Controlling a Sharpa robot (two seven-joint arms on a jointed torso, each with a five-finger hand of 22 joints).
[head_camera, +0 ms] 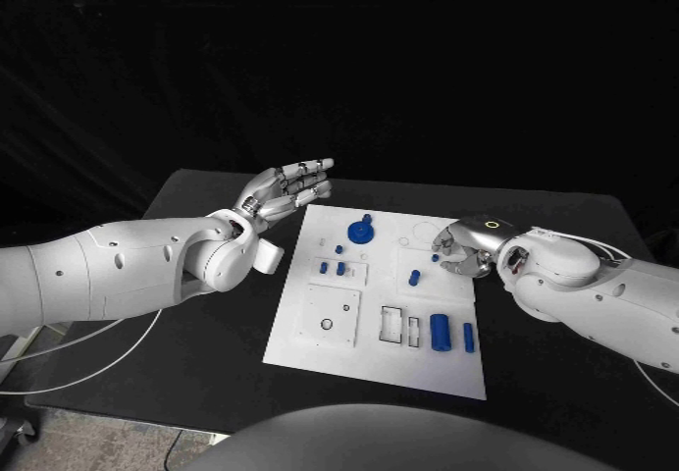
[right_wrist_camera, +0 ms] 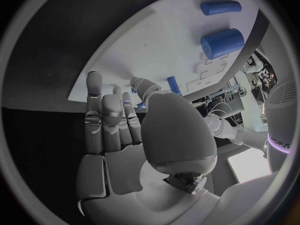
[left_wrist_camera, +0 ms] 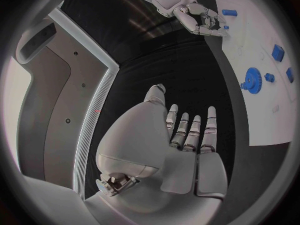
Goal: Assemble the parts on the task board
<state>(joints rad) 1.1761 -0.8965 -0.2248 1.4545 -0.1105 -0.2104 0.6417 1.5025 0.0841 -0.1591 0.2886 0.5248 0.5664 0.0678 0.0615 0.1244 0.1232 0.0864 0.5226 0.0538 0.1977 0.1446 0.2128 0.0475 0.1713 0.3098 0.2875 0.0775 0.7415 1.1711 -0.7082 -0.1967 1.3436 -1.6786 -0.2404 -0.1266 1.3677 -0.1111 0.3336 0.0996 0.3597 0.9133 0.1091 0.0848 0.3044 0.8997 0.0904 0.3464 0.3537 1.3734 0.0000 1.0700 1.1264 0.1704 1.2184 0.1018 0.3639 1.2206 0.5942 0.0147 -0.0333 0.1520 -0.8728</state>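
The white task board lies mid-table with blue parts scattered on it. The right hand hovers over its right edge, fingers loosely curled and holding nothing I can make out. A small upright blue peg stands just to its near-left, closest to this hand. The left hand waits open-fingered, empty, off the far-left corner.

The robot's white left arm reaches in, its silver left hand flat with the fingers straight and holding nothing. The white right arm bends inward, its silver right hand loosely curled, empty.
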